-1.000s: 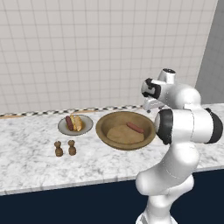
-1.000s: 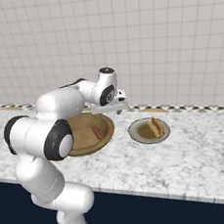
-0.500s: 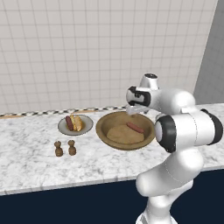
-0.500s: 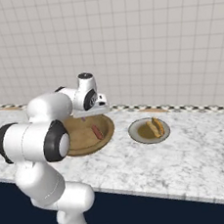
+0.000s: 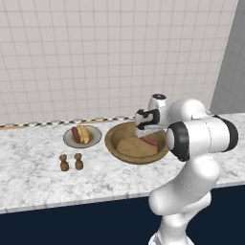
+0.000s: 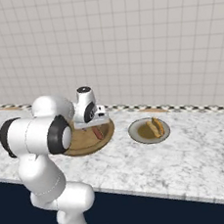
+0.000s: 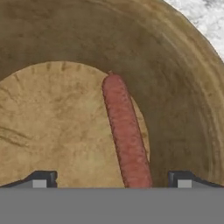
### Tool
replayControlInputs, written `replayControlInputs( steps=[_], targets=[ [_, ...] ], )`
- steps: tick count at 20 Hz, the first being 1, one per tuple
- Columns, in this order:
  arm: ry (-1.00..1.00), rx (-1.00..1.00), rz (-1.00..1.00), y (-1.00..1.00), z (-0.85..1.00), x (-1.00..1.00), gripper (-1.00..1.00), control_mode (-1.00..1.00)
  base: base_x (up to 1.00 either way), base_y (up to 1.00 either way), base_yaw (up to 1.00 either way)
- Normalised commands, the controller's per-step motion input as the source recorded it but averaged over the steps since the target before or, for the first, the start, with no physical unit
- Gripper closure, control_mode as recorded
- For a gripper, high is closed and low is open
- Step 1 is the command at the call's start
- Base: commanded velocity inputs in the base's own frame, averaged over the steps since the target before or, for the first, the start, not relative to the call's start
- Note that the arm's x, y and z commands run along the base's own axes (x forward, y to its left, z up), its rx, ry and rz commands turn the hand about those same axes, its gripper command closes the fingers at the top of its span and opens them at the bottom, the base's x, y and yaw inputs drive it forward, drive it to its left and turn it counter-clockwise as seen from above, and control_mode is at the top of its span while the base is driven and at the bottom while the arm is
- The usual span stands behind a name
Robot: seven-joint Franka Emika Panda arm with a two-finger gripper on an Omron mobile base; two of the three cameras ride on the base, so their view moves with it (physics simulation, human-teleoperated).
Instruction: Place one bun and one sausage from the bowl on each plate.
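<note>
Hand view: one reddish-brown sausage point(image 7: 126, 135) is seen lying on the floor of the large tan wooden bowl point(image 7: 183, 87), between the wide-spread fingertips of the dark two-finger gripper point(image 7: 111, 179), which is poised above it, nothing held.

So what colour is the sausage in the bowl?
Reddish-brown; the sausage shows best in the hand view.
</note>
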Motion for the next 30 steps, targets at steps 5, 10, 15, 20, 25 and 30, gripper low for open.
replayControlInputs(
  steps=[5,10,15,20,25,30],
  targets=[
    [-0.02,-0.05,0.00,0.00,-0.44,0.07,-1.00,-1.00,0.00,0.00,0.00],
    [-0.10,0.00,0.00,0.00,-0.35,0.07,-1.00,-1.00,0.00,0.00,0.00],
    [-0.09,0.00,0.00,0.00,-0.32,0.25,-1.00,-1.00,0.00,0.00,0.00],
    [-0.02,0.00,0.00,0.02,-0.42,0.09,1.00,-1.00,0.00,0.00,0.00],
    [-0.06,-0.04,0.00,0.32,-0.90,-0.28,1.00,-1.00,0.00,0.00,0.00],
    [-0.01,-0.01,-0.01,0.21,-0.46,-0.59,1.00,-1.00,0.00,0.00,0.00]
  ],
)
